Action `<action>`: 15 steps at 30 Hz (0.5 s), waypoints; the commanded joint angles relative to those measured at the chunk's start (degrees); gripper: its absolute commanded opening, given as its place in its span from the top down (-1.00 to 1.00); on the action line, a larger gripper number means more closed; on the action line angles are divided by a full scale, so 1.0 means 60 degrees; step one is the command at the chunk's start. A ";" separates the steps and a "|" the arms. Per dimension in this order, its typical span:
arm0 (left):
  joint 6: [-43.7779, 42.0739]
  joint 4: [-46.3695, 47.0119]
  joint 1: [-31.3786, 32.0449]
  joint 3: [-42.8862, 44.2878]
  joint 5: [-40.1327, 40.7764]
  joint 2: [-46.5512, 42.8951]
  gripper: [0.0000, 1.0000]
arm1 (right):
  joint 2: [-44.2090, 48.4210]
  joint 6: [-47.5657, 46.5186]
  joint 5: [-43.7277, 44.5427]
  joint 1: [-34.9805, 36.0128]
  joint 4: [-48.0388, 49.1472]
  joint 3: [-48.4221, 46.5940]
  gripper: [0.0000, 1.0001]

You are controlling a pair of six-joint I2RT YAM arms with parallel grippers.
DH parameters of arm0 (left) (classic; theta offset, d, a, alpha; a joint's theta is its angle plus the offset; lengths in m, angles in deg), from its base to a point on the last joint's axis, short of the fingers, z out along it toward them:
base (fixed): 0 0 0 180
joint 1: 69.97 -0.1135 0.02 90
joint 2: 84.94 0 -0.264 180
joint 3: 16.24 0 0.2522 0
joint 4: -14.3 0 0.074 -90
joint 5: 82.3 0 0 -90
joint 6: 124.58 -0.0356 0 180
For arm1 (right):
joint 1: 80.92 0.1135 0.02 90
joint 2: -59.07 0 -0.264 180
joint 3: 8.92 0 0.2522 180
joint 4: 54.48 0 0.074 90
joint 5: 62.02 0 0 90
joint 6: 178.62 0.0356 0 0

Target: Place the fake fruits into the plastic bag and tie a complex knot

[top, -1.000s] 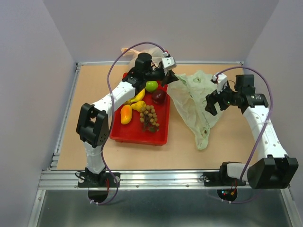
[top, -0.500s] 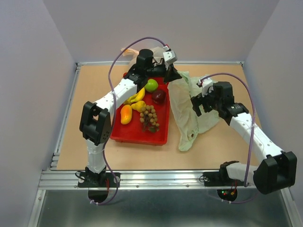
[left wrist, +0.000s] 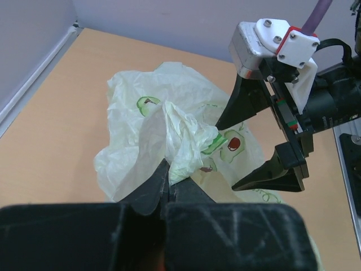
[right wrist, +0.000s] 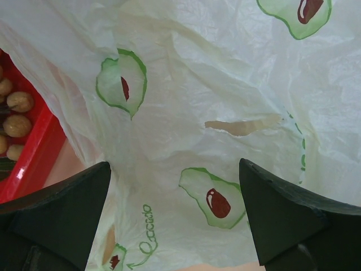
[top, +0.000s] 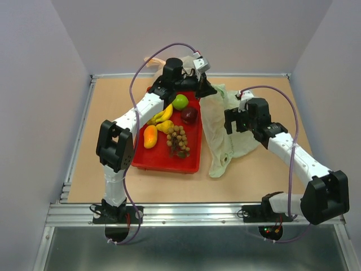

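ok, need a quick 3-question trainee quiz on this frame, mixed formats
1. True or false: the left gripper is pinching the plastic bag.
2. Where are the fake fruits? A) inside the bag B) in the red tray C) loose on the table
3. Fill in: the jaws of the right gripper, just above the bag, stand ____.
Key: 1 true; 2 B; 3 open.
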 commanded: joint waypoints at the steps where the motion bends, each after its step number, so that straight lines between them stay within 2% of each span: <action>1: 0.0390 0.0267 -0.0032 0.0490 0.0208 -0.0188 1.00 | 0.0187 0.0878 0.0841 0.0386 0.0522 -0.0386 -1.00; 7: 0.0845 0.0238 -0.0047 0.0651 0.0283 -0.0188 1.00 | -0.0047 0.1114 0.2029 0.1001 0.0435 -0.0635 -1.00; 15: 0.1225 0.0384 -0.0076 0.0563 -0.0025 -0.0364 1.00 | -0.0896 0.0645 0.3658 0.1017 0.0976 -0.0079 -1.00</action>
